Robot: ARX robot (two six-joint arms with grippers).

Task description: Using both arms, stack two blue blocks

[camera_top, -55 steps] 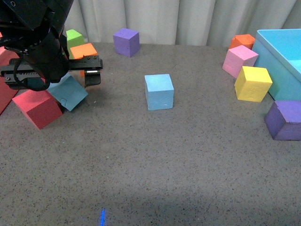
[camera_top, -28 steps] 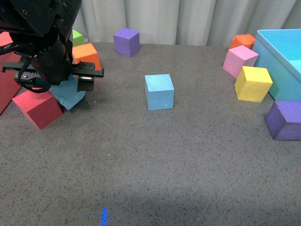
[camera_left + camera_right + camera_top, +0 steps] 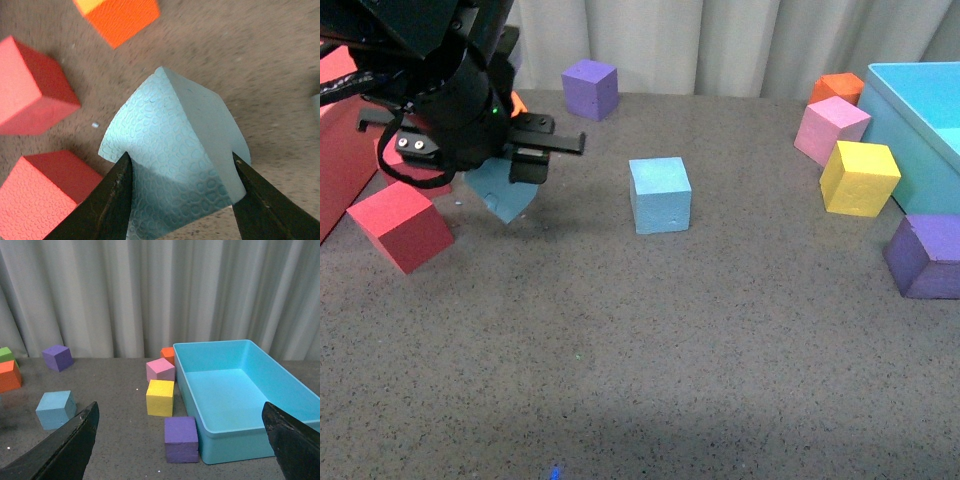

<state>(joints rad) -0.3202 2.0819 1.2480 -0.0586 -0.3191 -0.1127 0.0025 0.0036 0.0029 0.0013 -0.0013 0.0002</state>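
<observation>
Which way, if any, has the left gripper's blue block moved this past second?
Yes. The held blue block, clamped in the left gripper, has shifted right, away from the red cube and toward the central blue block.

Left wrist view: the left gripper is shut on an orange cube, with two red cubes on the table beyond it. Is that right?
Not quite. The left wrist view shows the left gripper shut on a light blue block, not an orange one; the orange cube lies free on the table. The two red cubes are beyond it, as you said.
</observation>
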